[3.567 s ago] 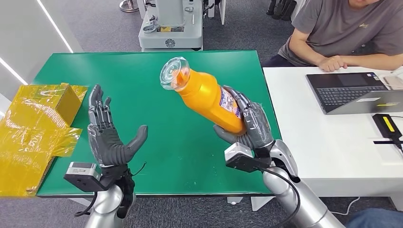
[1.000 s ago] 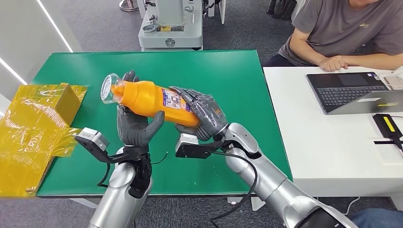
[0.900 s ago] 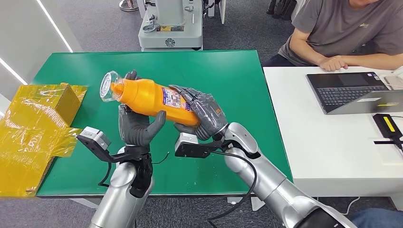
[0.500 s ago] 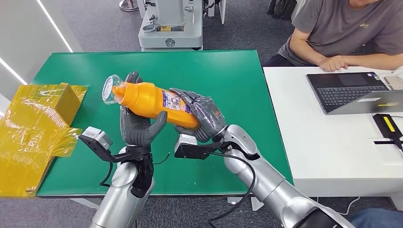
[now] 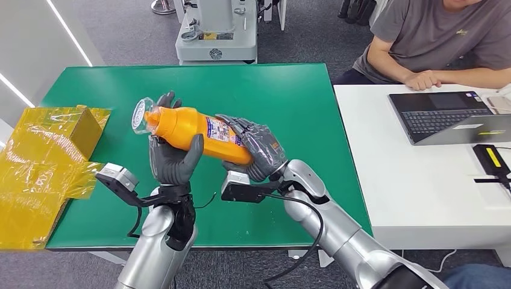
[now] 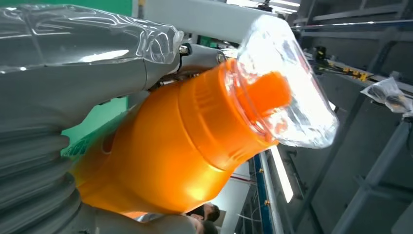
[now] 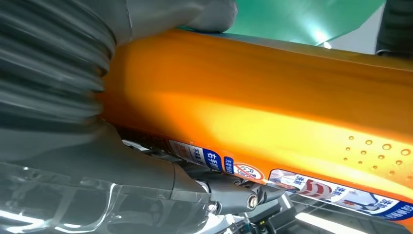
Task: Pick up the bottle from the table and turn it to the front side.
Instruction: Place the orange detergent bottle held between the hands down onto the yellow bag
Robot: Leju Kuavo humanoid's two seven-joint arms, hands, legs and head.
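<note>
I'm seeing my left hand [image 5: 172, 161] closing its thumb over the bottle [image 5: 196, 131] while my right hand [image 5: 260, 150] keeps gripping its base: handover beginning.

orange bottle [image 5: 191, 127], clear cap [image 5: 142, 114], green table [image 5: 289, 96]

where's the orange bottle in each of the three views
Head view: the orange bottle lies tilted above the green table, held between the left hand and the right hand, cap toward the left.
Left wrist view: the bottle's shoulder and clear cap show large, centre to right.
Right wrist view: its orange side runs across the middle.
Shared landmark: the printed label.
</note>
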